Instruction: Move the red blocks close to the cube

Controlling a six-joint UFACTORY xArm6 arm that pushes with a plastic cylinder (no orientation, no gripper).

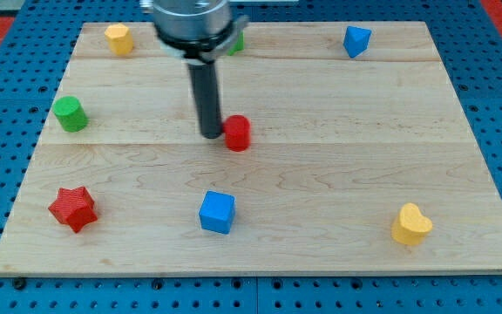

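A blue cube (217, 212) sits near the view's bottom centre of the wooden board (338, 174). A red cylinder (237, 133) stands near the board's middle, above the cube. A red star (73, 208) lies at the bottom left. My tip (212, 134) rests on the board just left of the red cylinder, touching or almost touching its side.
A green cylinder (70, 114) is at the left. A yellow block (119, 38) is at the top left. A green block (235, 41) is partly hidden behind the arm at the top. A blue block (356, 40) is at the top right. A yellow heart (411, 225) is at the bottom right.
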